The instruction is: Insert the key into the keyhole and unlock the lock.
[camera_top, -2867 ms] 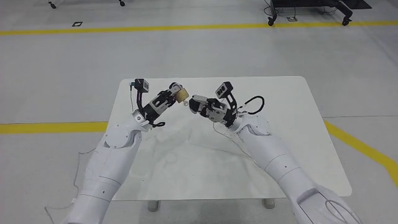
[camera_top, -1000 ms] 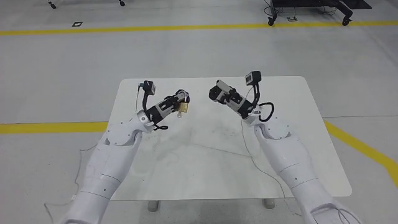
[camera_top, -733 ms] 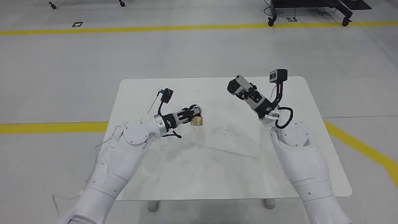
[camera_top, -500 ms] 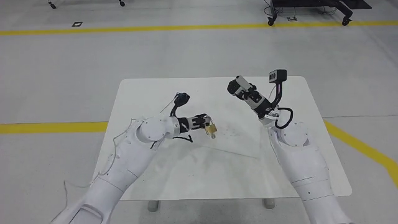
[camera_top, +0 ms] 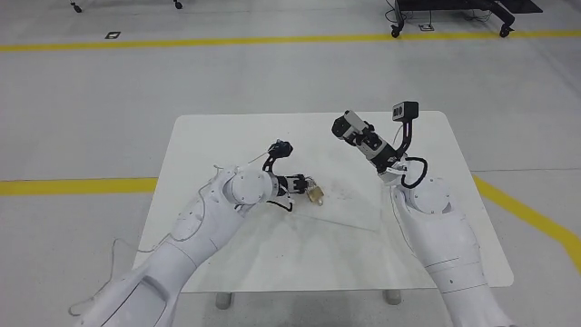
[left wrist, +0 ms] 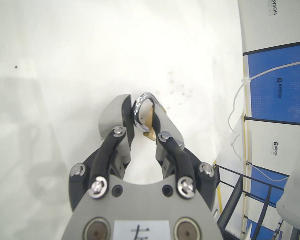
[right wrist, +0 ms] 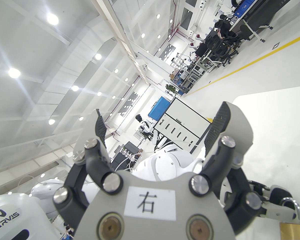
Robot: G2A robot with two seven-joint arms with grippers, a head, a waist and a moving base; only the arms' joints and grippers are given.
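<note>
A brass padlock (camera_top: 316, 192) with a silver shackle (left wrist: 139, 109) is close over the middle of the white table (camera_top: 436, 145). My left gripper (camera_top: 304, 186) is opening, its fingers loosely around the shackle, and the brass body (left wrist: 150, 129) shows between its fingers in the left wrist view. I cannot tell if the lock touches the tabletop. My right gripper (camera_top: 343, 127) is raised over the far right part of the table, well away from the lock. It is open with nothing between its fingers (right wrist: 220, 122). The right wrist view catches the padlock (right wrist: 292, 228) at its edge.
The tabletop (left wrist: 90, 38) around the lock is bare white, with a few dark specks (left wrist: 176, 92). Beyond the table is grey floor with yellow lines (camera_top: 272, 40), and a black wheeled frame (camera_top: 454, 0) stands far behind.
My left arm has carried the padlock from the back of the table down to its middle. My right gripper drew back from the lock, rose to the right, then kept still.
</note>
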